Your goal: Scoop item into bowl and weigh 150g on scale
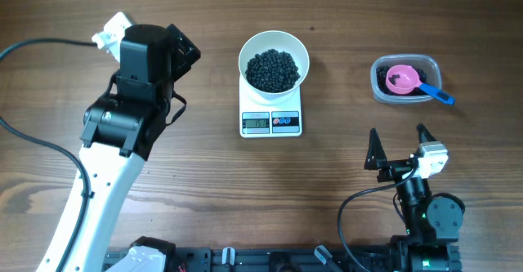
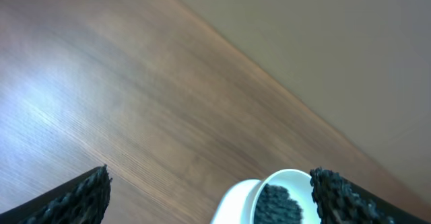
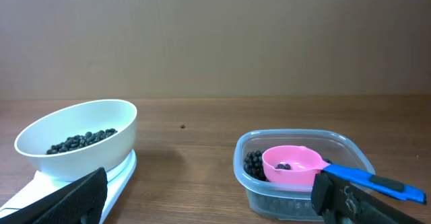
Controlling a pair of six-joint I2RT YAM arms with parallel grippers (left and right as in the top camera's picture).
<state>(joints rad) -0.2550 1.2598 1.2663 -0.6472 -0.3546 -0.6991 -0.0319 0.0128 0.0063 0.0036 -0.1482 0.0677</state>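
The white bowl [image 1: 243, 60] stands on the small white scale [image 1: 271, 122] at the table's middle back, and a heap of black beans [image 1: 273, 70] lies in it. My left gripper [image 2: 210, 183] is open to the bowl's left with nothing between its fingers. The left wrist view shows the bowl [image 2: 246, 197] and its beans [image 2: 276, 204] low beside the right finger. My right gripper [image 1: 398, 133] is open and empty at the front right, short of the clear tub [image 1: 377, 74]. In the right wrist view the bowl [image 3: 81, 133] and scale [image 3: 121, 173] are at the left.
The clear plastic tub [image 3: 303, 197] at the back right holds more black beans and a pink scoop [image 3: 293, 163] with a blue handle [image 1: 441, 97] that sticks out toward the right. Bare wooden table lies between the scale and the tub.
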